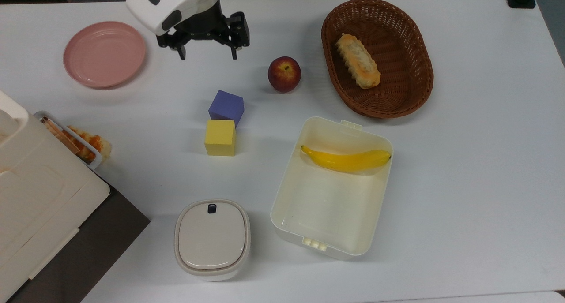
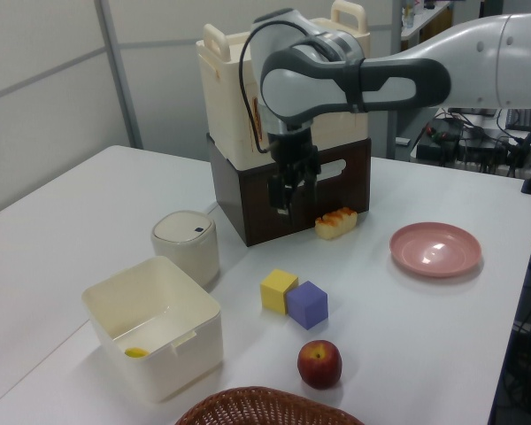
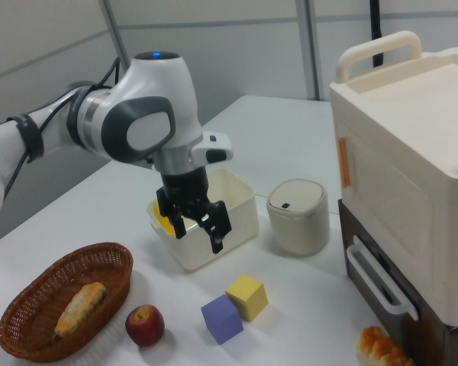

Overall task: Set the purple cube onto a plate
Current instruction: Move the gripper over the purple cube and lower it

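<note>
The gripper (image 1: 206,55) hangs above the table (image 1: 463,162) with fingers spread wide, holding nothing. In the top view, the purple cube (image 1: 226,107) sits at its five o'clock, touching the yellow cube (image 1: 220,137); the plate (image 1: 104,54) lies at the gripper's nine o'clock.

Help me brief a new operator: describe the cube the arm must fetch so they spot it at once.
Start from the large open cream plastic box with a banana inside. Toward the top view's left, two small matte cubes sit side by side on the white table. The blue-purple cube is the one nearer the red apple; its neighbour, the yellow cube, differs in colour.
</note>
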Controlling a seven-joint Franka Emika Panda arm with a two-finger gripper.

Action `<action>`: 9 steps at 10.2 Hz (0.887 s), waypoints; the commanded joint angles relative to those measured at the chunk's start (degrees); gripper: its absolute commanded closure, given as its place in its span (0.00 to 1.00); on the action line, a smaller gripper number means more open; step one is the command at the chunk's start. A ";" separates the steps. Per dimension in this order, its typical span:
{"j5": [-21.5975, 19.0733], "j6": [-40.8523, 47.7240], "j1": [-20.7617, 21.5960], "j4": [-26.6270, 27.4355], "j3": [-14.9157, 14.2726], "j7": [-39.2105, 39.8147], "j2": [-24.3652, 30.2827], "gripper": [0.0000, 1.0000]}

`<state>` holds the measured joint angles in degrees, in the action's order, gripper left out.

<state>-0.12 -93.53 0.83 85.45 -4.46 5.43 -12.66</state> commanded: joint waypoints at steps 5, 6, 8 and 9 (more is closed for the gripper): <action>-1.02 -15.87 1.54 17.82 0.60 -15.69 -0.14 0.00; -0.58 -16.33 1.72 17.82 0.60 -16.50 -1.56 0.00; -0.32 -18.26 1.72 17.21 0.60 -17.82 -4.73 0.00; -0.14 -18.96 1.72 16.34 0.60 -19.48 -6.83 0.00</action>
<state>-1.07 -110.77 1.97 102.64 -3.66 -10.53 -17.17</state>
